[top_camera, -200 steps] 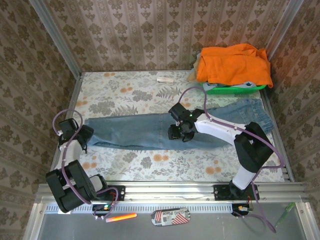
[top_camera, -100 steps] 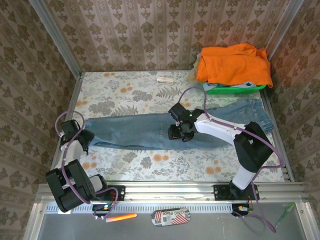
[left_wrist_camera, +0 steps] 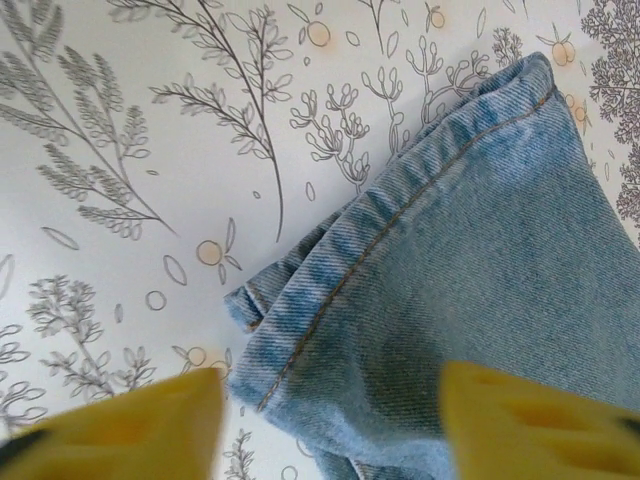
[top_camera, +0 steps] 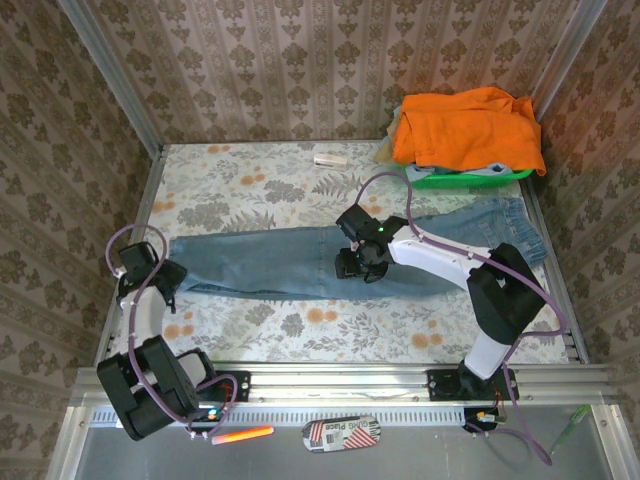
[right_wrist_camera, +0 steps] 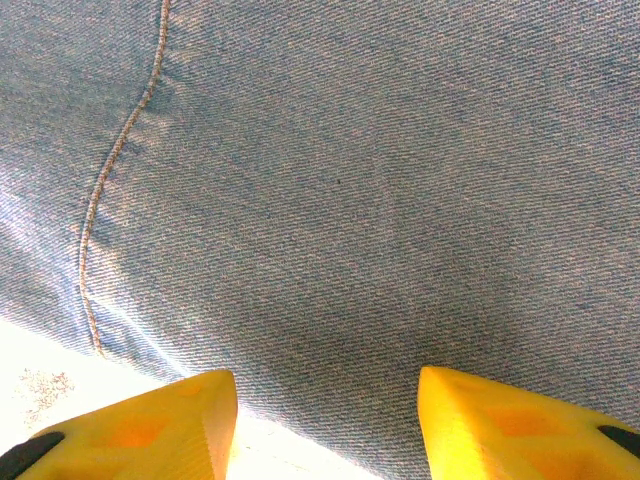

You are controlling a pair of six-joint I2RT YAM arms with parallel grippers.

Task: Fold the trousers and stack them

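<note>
- I see the trousers point(top_camera: 270, 262) lying flat across the middle of the bench point(top_camera: 250, 190). The leg ends are at the left and the wider waist end is at the right.
- They look folded lengthwise, one leg on the other, as a single long band of faded blue denim.
- The left end effector point(top_camera: 165, 277) sits at the leg ends. On the left wrist camera its yellow fingers point(left_wrist_camera: 130, 420) stand wide apart. The stitched hem of the trousers point(left_wrist_camera: 480, 260) lies under and between them, and nothing is pinched.
- The hem corner rests on the floral bench cover point(left_wrist_camera: 150, 150).
- The right end effector point(top_camera: 355, 266) is over the middle of the band, by its near edge. On the right wrist camera its fingers point(right_wrist_camera: 140, 420) are spread, with flat denim point(right_wrist_camera: 350, 180) showing in the gap. Nothing is gripped.
- A seam of orange thread runs down the left of that view.
- Just beyond the waist end is a green basket point(top_camera: 470, 178) with a bright orange garment point(top_camera: 465, 125) heaped on it.
- A small white object point(top_camera: 330, 158) lies near the back edge of the bench, well apart from the trousers.
</note>
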